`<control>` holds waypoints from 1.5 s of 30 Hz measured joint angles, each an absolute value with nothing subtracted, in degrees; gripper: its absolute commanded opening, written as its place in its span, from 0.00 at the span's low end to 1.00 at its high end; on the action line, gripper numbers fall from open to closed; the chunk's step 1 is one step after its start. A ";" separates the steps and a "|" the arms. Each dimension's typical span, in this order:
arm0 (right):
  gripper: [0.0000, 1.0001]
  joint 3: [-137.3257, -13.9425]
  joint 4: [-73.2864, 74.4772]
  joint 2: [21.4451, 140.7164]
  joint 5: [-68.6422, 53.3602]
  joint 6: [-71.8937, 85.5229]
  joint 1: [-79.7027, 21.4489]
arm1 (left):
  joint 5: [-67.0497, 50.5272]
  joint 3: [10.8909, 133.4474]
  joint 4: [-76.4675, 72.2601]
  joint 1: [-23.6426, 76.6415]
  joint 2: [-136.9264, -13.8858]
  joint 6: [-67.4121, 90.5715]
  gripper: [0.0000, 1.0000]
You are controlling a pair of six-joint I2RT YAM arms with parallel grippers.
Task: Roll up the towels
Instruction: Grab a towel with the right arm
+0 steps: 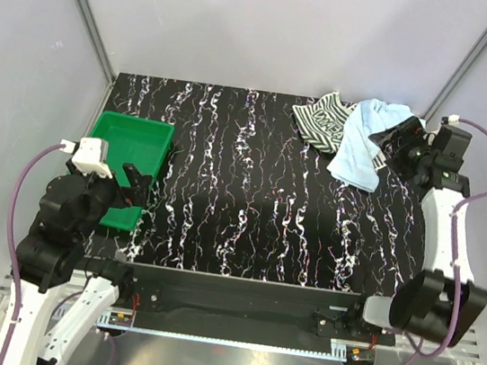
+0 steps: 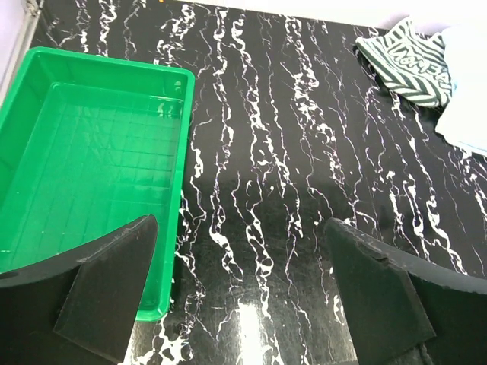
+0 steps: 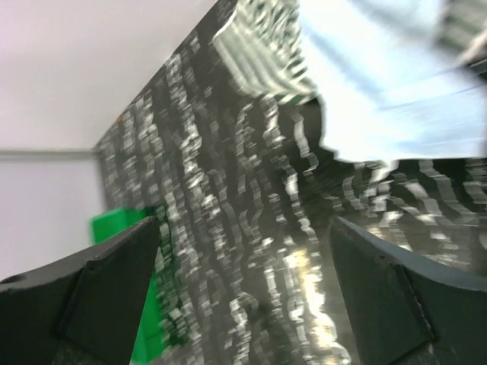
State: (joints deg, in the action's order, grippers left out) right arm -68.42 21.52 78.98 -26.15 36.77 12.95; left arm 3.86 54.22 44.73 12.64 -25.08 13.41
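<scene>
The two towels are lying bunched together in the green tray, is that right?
Not in the tray: the top external view shows the light blue towel and striped towel bunched together on the table at its far right corner.

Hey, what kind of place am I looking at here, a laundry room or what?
Likely a robot lab test cell, not a home: a black marbled table boxed in by plain grey panels, with a left arm and right arm bolted at its near edge.

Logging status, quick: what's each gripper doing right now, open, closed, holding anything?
Left gripper: open, holding nothing.
Right gripper: open, holding nothing.
</scene>
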 measured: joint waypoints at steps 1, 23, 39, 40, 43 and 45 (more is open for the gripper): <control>1.00 -69.25 23.31 77.43 -23.38 34.96 12.71 | 4.43 54.17 44.53 12.75 -24.99 13.58 0.99; 0.94 -88.95 41.67 110.76 0.12 16.38 -2.61 | 9.41 49.08 44.21 13.21 -30.17 20.40 0.99; 0.69 -103.31 44.49 128.38 10.31 13.21 -7.81 | 9.47 48.10 44.05 13.21 -28.10 20.40 0.99; 0.65 -103.31 44.51 128.97 10.44 13.15 -7.81 | 9.47 48.10 44.03 13.21 -28.10 20.40 0.99; 0.44 -103.63 44.34 129.27 11.11 12.82 -7.81 | 9.47 48.10 44.03 13.21 -28.18 20.40 0.99; 0.32 -103.63 44.49 129.40 11.75 12.67 -7.81 | 9.47 48.10 44.05 13.19 -28.29 20.40 0.99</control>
State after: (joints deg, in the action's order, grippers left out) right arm -103.63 44.49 129.40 11.75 12.67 -7.81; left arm 9.47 48.10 44.05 13.19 -28.29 20.40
